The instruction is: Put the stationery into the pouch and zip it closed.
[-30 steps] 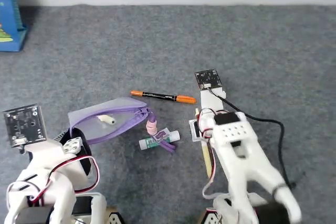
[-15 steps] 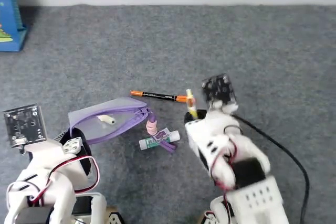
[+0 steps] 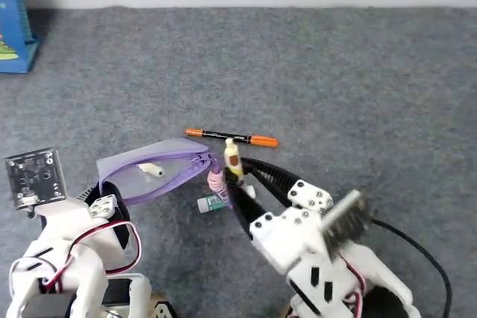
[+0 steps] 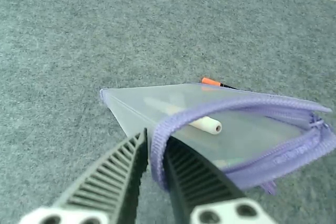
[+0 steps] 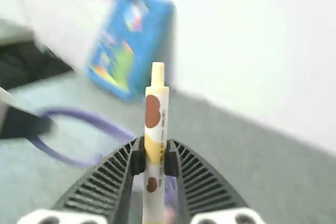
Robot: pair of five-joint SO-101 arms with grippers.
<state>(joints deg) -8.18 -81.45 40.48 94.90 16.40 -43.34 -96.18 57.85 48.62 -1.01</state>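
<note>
R gripper [image 3: 233, 172] w/ pen [image 3: 232, 156] covers glue stick [image 3: 210, 202]; marker [image 3: 232, 138] beside pouch [image 3: 153, 173] mouth.

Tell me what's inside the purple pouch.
A cream-white pen-like stick lies inside the pouch, its tip showing at the open mouth. The corner pinched by the left tool is covered, so its contents cannot be told.

The high view looks steeply down on the grey table [image 3: 358, 72] from above the arms' side, with both arms at the picture's bottom edge. The left wrist camera sits close behind the left gripper [image 4: 153, 148], low over the table, facing the mouth of the pouch [image 4: 220, 124]. The right wrist camera looks nearly level along the right gripper [image 5: 154, 148] and its pen [image 5: 156, 108], toward the wall. All three views share the pouch. The high and right wrist views share a blue box [image 5: 131, 45].
</note>
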